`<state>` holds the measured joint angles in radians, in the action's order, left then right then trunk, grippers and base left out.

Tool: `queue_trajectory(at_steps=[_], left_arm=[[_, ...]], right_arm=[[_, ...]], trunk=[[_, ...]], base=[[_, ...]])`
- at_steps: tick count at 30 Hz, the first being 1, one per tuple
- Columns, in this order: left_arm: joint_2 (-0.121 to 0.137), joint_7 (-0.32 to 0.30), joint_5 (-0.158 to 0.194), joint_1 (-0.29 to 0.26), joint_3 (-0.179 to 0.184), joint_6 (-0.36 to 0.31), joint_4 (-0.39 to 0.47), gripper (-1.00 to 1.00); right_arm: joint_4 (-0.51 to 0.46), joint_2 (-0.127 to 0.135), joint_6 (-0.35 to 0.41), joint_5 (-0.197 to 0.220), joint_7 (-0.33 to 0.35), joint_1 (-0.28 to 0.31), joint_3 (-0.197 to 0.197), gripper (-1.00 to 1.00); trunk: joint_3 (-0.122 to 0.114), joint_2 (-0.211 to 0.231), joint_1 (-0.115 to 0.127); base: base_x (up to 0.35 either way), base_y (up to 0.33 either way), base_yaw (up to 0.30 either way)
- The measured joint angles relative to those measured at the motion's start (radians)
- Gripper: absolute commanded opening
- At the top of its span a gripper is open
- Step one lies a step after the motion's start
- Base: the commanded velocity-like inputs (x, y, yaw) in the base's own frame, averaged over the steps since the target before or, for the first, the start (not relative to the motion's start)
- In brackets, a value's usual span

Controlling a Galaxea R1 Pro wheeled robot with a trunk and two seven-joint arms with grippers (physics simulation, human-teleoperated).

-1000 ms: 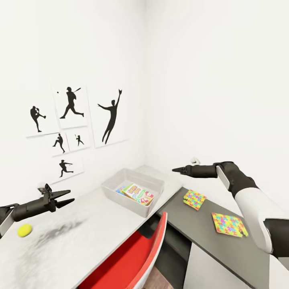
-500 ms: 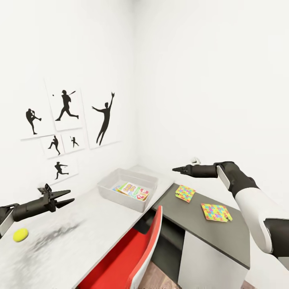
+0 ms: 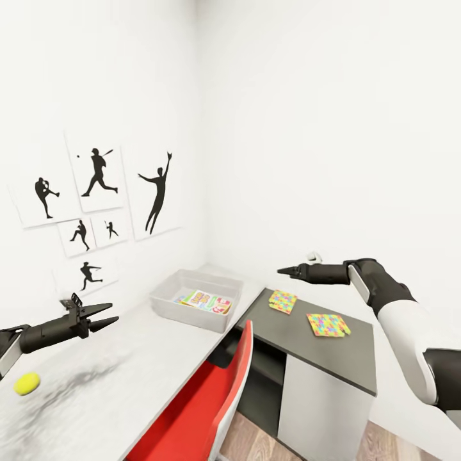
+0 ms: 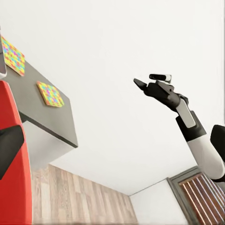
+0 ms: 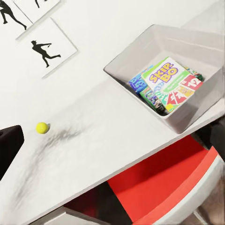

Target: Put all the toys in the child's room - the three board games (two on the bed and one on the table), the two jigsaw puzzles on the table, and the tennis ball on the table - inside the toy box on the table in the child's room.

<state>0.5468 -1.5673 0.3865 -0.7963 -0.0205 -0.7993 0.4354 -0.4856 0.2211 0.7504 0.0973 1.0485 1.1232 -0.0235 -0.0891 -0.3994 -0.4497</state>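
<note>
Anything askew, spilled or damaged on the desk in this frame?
Nothing spilled or broken. The board games lie overlapping at angles in the toy box, not neatly stacked. The two jigsaw puzzles lie flat on the dark cabinet top, and the tennis ball sits on the desk.

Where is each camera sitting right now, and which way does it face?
Head view: on the robot's head, facing forward and down at the room corner; table, toy box, two jigsaw puzzles, tennis ball; left tool and right tool show.
Left wrist view: on the left arm, facing across to the right tool, the puzzles and the red chair.
Right wrist view: on the right arm, facing down at the toy box holding the board games.
Shared: head and right wrist views both show the tennis ball and toy box.
</note>
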Motion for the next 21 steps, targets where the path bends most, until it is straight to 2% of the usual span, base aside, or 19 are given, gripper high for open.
queue_trajectory(at_steps=[2,5,9,13,15,17,19,21], left_arm=[[0.0,0.0,0.0,0.0,0.0,0.0,0.0,1.0],[0.001,0.0,0.0,0.0,0.0,0.0,0.0,1.0],[0.001,0.0,0.0,0.0,0.0,0.001,0.0,1.0],[0.001,0.0,0.001,0.0,-0.001,0.006,0.0,1.0],[0.001,0.0,0.001,0.0,-0.001,0.008,0.0,1.0],[0.001,0.0,0.001,0.0,0.0,0.01,0.0,1.0],[0.001,0.0,0.001,0.0,0.0,0.01,0.0,1.0],[0.001,0.0,0.001,0.0,0.0,0.01,0.0,1.0]], right_arm=[[0.005,0.003,0.0,0.0,0.002,-0.001,0.0,1.0],[0.035,0.023,0.0,0.002,0.007,-0.002,0.001,1.0],[0.103,0.058,-0.008,0.045,0.008,-0.021,0.004,1.0],[0.139,0.096,-0.061,0.112,0.006,-0.062,0.006,1.0],[0.149,0.117,-0.099,0.162,0.006,-0.096,0.005,1.0],[0.158,0.135,-0.13,0.232,0.007,-0.154,0.005,1.0],[0.161,0.142,-0.149,0.279,0.007,-0.203,0.005,1.0],[0.162,0.145,-0.163,0.305,0.007,-0.235,0.006,1.0]], trunk=[[-0.002,0.0,0.0],[-0.006,0.0,0.0],[-0.011,0.0,0.0],[-0.015,0.0,0.0],[-0.018,0.0,0.0],[-0.02,0.0,0.0],[-0.022,0.0,0.0],[-0.025,0.0,0.0]], base=[[-0.053,0.046,-0.205],[-0.023,0.02,-0.205],[-0.007,0.006,-0.205],[-0.002,0.002,-0.205],[-0.001,0.001,-0.205],[0.0,0.0,-0.205],[0.0,0.0,-0.205],[0.0,0.0,-0.205]])
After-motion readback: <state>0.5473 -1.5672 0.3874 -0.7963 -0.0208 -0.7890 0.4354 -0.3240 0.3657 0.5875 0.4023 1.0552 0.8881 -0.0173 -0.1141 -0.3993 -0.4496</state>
